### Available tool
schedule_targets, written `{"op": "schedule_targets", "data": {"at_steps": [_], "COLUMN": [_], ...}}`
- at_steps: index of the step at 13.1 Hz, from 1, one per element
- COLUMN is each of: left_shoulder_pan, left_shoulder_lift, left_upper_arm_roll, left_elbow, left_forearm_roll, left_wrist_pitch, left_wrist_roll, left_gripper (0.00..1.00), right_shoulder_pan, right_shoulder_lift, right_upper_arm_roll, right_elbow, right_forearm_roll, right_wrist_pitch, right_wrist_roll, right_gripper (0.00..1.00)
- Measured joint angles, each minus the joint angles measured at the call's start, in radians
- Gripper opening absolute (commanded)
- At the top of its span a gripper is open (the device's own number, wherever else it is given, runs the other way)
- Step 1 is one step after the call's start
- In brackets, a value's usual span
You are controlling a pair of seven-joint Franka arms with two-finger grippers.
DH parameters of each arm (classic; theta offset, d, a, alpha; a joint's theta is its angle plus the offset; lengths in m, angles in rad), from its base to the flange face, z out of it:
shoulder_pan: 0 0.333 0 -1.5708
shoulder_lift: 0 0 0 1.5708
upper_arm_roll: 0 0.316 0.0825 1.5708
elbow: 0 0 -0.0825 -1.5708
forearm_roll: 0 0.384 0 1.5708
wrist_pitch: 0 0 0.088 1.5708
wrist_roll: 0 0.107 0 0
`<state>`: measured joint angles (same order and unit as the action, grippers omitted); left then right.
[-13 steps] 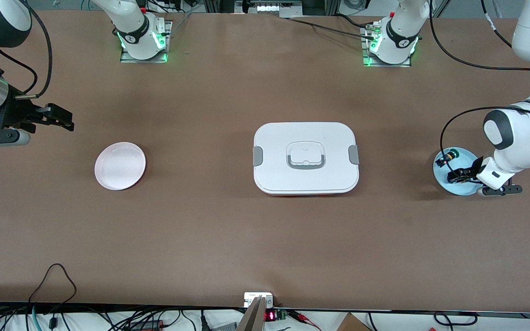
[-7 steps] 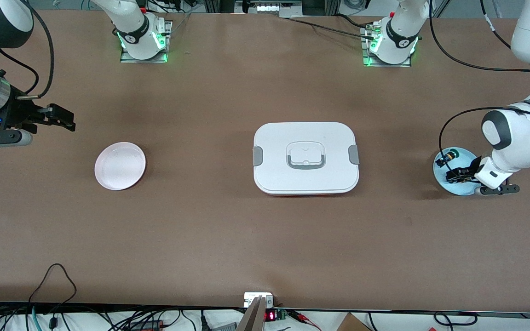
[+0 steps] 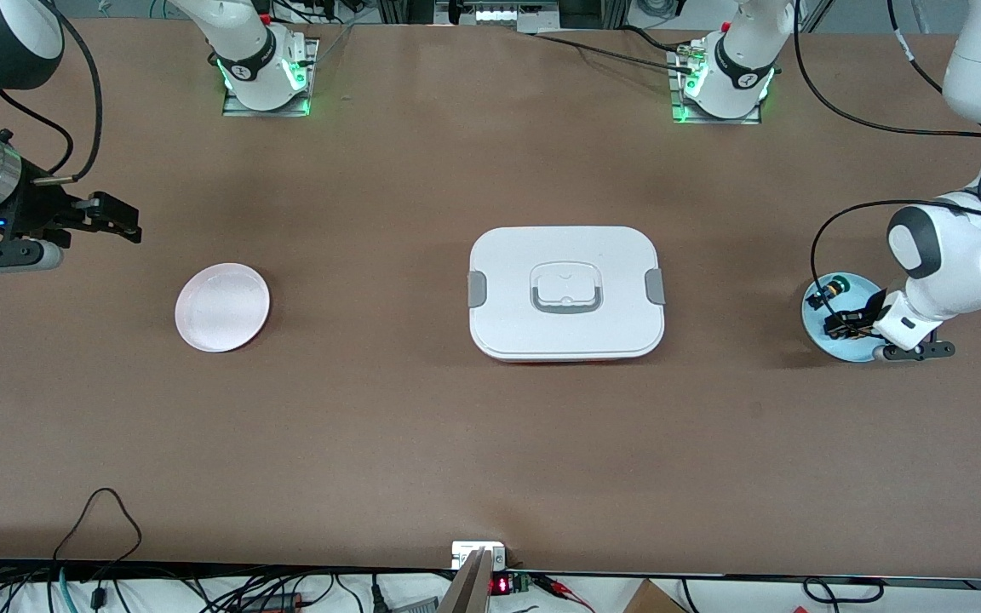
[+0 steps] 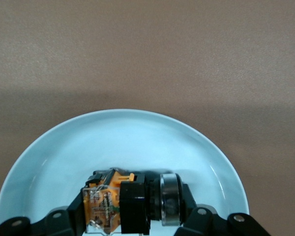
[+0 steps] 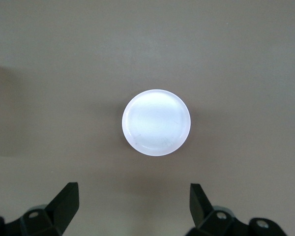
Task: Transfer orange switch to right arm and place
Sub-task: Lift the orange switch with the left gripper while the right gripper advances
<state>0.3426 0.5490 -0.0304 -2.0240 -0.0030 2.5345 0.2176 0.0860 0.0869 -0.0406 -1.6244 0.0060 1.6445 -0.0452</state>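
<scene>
Down at the left arm's end of the surface (image 3: 422,443), the left gripper (image 3: 850,323) sits low in the blue plate (image 3: 824,339), right beside the green switch (image 3: 836,283). The right gripper (image 3: 120,223) hangs up by the other end, near the pink plate (image 3: 222,307), and waits; the white box (image 3: 566,292) lies between the plates.

Left wrist view now: jaws closed in on the orange switch (image 4: 132,202), which lies on its side on the plate (image 4: 49,162), one finger on the orange block, the other by the metal ring. It looks light, hard and rigid, probably slick plastic, so I'd leave one end free for the handover.

Right wrist view: jaws spread wide, nothing in them, pink plate (image 5: 156,122) well below.
</scene>
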Motion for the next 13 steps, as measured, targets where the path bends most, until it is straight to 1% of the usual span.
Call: {"op": "schedule_targets", "data": {"at_steps": [1, 3, 5, 6, 9, 11, 13], "left_shoulder_pan": [0.0, 0.0, 0.0, 0.0, -0.003, -0.003, -0.004], "left_shoulder_lift": [0.0, -0.004, -0.016, -0.031, -0.081, -0.097, -0.101], "left_upper_arm_roll": [0.0, 0.0, -0.004, -0.008, -0.026, -0.064, -0.108], "left_elbow": [0.0, 0.01, 0.053, 0.09, 0.214, 0.31, 0.401], "left_forearm_roll": [0.0, 0.0, 0.0, 0.0, 0.0, -0.004, -0.053], "left_wrist_pitch": [-0.005, -0.05, -0.147, -0.226, -0.487, -0.675, -0.82], "left_wrist_roll": [0.0, 0.003, 0.024, 0.032, 0.052, 0.073, 0.08], "left_gripper": [0.35, 0.34, 0.33, 0.32, 0.32, 0.32, 0.32], "right_shoulder_pan": [0.001, 0.02, 0.043, 0.049, 0.041, 0.031, 0.03], "right_shoulder_lift": [0.0, 0.0, 0.0, 0.001, 0.032, 0.06, 0.08], "right_upper_arm_roll": [0.001, 0.003, 0.007, 0.008, 0.002, -0.003, -0.003], "right_elbow": [0.0, 0.0, 0.001, 0.001, 0.0, 0.0, 0.0], "right_forearm_roll": [0.016, 0.058, 0.134, 0.179, 0.353, 0.447, 0.541], "right_wrist_pitch": [0.0, 0.0, 0.001, 0.001, 0.001, 0.001, 0.001], "right_wrist_roll": [-0.004, -0.009, -0.009, -0.007, -0.008, -0.016, -0.039], "right_gripper": [1.0, 1.0, 1.0, 1.0, 1.0, 1.0, 1.0]}}
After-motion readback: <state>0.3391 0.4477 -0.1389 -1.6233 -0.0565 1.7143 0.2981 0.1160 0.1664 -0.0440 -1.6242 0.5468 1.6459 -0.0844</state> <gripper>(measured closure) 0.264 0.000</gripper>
